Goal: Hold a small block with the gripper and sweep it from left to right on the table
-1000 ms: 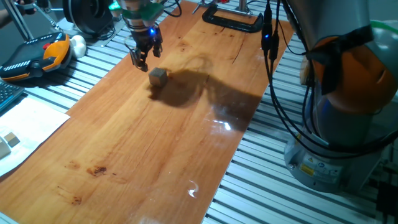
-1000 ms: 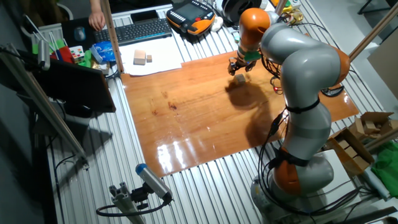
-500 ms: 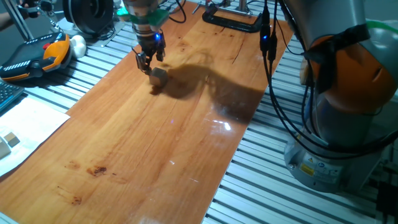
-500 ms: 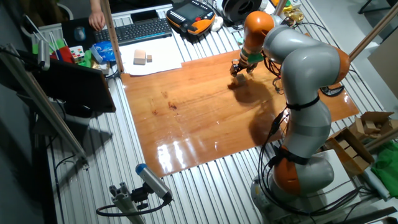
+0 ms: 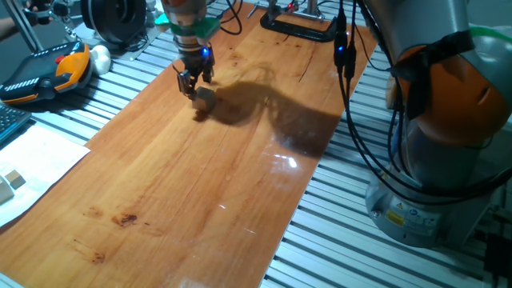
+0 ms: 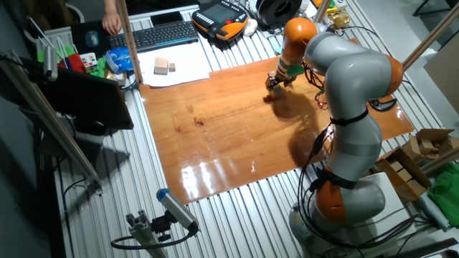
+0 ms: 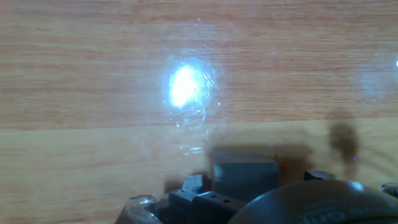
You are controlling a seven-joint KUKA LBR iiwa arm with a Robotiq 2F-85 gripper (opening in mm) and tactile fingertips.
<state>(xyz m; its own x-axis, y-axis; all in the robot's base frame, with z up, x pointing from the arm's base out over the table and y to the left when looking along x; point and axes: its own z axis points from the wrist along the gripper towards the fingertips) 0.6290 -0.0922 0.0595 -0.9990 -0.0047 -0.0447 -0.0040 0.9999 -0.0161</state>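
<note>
Your small black two-fingered gripper [image 5: 193, 84] with its blue light hangs fingers-down over the long reddish-brown wooden board [image 5: 200, 184] that serves as the table, low enough that the fingertips are a little above the wood at the board's far end. The small grey plain wooden cube [image 5: 205, 97] sits on the board right at those fingertips, at about 4 o'clock from them in one fixed view, touching or all but touching them. The fingers stand apart and have not closed on the cube; it looks beside them rather than between them.

From the other fixed view, the gripper [image 6: 275, 81] sits under the orange wrist at the board's [image 6: 237, 136] upper edge, and the cube is small but can be made out there. The grey arm [image 6: 349, 93] bends over the board from its base at 5 o'clock.

In the hand view you see the cube [image 7: 245, 176] as a blurred grey shape at 6 o'clock, resting on the wood [image 7: 93, 81] just above dark gripper parts, with a bright glare spot at 11 o'clock from it.

Off the board, a second, pale block [image 5: 10, 181] lies on white paper at 9 o'clock in the first fixed view, and an orange-and-black handheld pendant [image 5: 48, 72] rests on the silver slatted surface [image 5: 368, 256].
</note>
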